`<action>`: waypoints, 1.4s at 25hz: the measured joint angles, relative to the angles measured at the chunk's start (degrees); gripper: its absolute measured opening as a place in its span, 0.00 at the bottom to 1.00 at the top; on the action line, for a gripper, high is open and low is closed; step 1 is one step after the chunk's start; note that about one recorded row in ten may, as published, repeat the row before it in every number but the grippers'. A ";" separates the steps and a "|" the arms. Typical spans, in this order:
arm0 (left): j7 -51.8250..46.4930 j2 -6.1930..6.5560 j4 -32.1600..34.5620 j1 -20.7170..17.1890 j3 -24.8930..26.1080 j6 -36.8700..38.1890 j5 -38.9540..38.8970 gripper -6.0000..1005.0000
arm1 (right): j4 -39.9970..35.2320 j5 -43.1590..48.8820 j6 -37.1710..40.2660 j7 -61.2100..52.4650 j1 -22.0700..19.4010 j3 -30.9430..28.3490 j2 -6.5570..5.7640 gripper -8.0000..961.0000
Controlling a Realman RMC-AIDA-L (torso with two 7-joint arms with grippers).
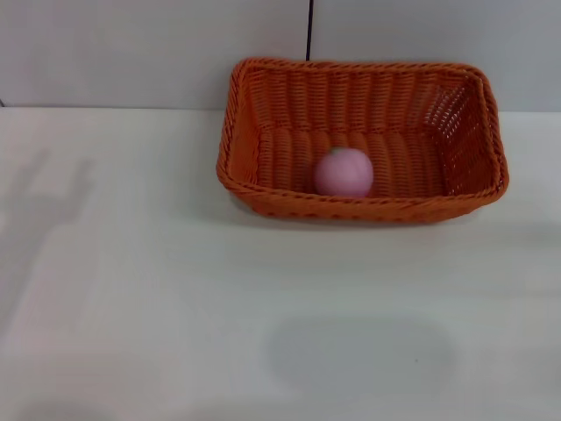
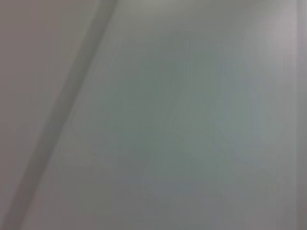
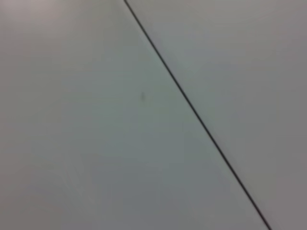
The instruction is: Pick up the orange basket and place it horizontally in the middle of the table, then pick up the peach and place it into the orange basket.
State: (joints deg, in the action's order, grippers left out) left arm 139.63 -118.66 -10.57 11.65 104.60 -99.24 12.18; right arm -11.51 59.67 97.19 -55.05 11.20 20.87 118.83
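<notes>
The orange basket (image 1: 456,203) lies lengthwise across the far middle-right of the white table (image 1: 175,298) in the head view. The pink peach (image 1: 344,173) rests inside it, on the basket floor near the front wall. Neither gripper shows in any view. Both wrist views hold only plain pale surface, the right one crossed by a thin dark line (image 3: 192,108).
A pale wall (image 1: 131,53) with a dark vertical seam (image 1: 309,31) rises behind the table's far edge. Faint shadows lie on the tabletop at the left and near the front middle.
</notes>
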 joint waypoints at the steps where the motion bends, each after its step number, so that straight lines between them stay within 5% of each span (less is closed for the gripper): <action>1: 0.13 0.00 0.81 -0.12 0.48 -0.42 -1.24 0.70 | 0.20 -0.03 -0.03 0.00 0.07 -0.55 0.00 0.57; 35: -0.50 -0.34 3.89 1.06 1.92 -3.45 -5.16 0.70 | 3.37 -0.09 -0.43 0.31 0.81 -7.48 -0.03 0.57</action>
State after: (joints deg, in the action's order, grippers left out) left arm 139.13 -119.00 -6.68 12.72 106.52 -102.70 7.02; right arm -8.15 59.58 96.76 -54.74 12.01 13.39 118.80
